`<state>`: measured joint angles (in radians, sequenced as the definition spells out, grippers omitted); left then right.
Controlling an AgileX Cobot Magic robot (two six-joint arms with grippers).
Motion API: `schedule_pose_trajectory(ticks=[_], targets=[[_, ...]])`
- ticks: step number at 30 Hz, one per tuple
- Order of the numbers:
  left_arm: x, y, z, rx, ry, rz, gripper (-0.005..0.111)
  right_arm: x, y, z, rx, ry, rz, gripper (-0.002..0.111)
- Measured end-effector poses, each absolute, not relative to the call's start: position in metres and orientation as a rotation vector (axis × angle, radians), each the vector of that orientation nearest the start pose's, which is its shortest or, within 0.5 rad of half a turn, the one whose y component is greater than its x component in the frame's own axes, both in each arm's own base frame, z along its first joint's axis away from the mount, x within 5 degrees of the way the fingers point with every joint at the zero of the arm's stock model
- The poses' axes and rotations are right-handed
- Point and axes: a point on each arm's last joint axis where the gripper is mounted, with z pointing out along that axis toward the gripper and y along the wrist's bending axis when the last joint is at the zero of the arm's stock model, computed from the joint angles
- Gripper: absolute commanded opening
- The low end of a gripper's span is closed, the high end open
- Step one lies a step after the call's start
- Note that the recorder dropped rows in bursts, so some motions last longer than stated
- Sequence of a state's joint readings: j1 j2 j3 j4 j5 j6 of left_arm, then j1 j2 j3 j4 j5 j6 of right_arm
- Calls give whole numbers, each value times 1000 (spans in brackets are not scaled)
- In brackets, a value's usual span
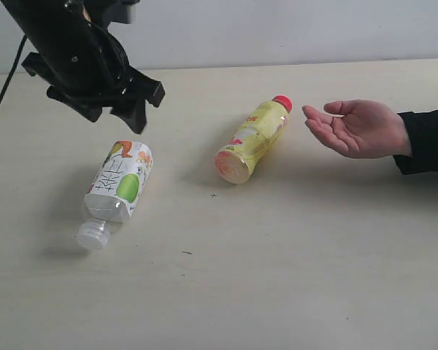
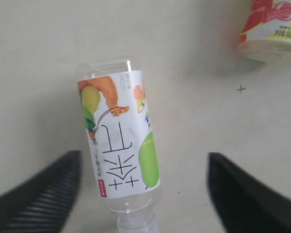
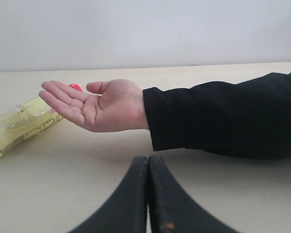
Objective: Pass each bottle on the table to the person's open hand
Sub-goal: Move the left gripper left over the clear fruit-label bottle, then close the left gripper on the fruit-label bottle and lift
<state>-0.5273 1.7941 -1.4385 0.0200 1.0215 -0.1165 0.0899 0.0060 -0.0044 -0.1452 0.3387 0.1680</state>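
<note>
The left end effector is hovering wide open and empty above the lying fruit-label bottle, and should be straddling its labelled middle squarely before closing.

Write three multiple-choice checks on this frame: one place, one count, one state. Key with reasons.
1. Which bottle lies nearer the person's palm? A. yellow bottle B. fruit-label bottle C. white bottle
2. How many bottles lie on the table? A. one B. two C. four
3. The left robot hand is: A. shut on a bottle B. open C. out of view
Key: A, it lies just beside the palm; B, only the yellow and fruit-label ones; B, its fingers stand apart over the fruit-label bottle.
</note>
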Motion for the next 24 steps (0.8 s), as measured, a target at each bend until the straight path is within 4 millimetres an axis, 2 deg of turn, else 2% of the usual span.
schedule_pose_trajectory(ticks=[7,13,24], targets=[[334,-189,217,630,2881,-9,105,54,0,184,-20,1820,42,0],[344,-194,187,606,2899,0,105,54,0,184,-20,1820,42,0],[344,-190,150,600,2922,38,105,54,0,184,-20,1820,42,0]])
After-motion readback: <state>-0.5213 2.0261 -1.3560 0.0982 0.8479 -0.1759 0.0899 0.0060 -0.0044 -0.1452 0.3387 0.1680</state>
